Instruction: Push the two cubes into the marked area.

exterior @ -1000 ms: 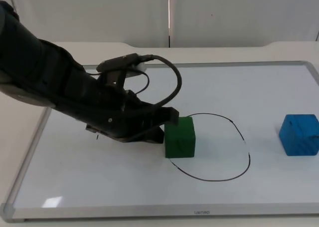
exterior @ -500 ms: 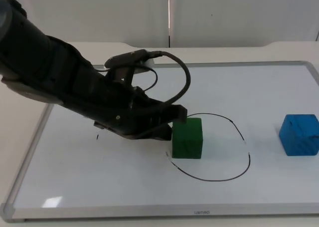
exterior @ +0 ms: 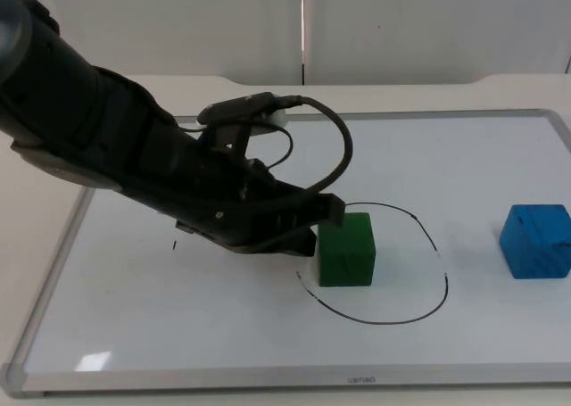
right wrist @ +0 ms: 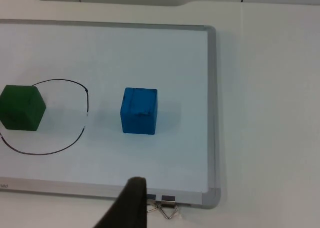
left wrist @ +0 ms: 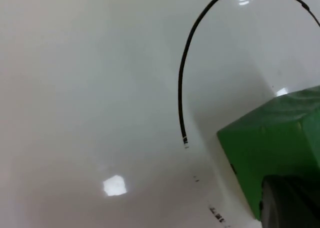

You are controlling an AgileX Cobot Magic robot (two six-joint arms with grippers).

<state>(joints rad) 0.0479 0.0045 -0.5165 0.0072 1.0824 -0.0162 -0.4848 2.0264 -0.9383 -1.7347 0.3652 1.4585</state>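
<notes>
While the blue cube [exterior: 536, 240] sits apart, left end effector [exterior: 323, 220] touches green cube [exterior: 346, 250].

One cube [exterior: 346, 250] inside outline [exterior: 428, 310], other [exterior: 535, 240] outside.

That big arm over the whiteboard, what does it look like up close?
The left arm is bulky, rounded and matte black all over, tapering to the left gripper, which is black too. The right gripper's fingertip is the same dull black.
</notes>
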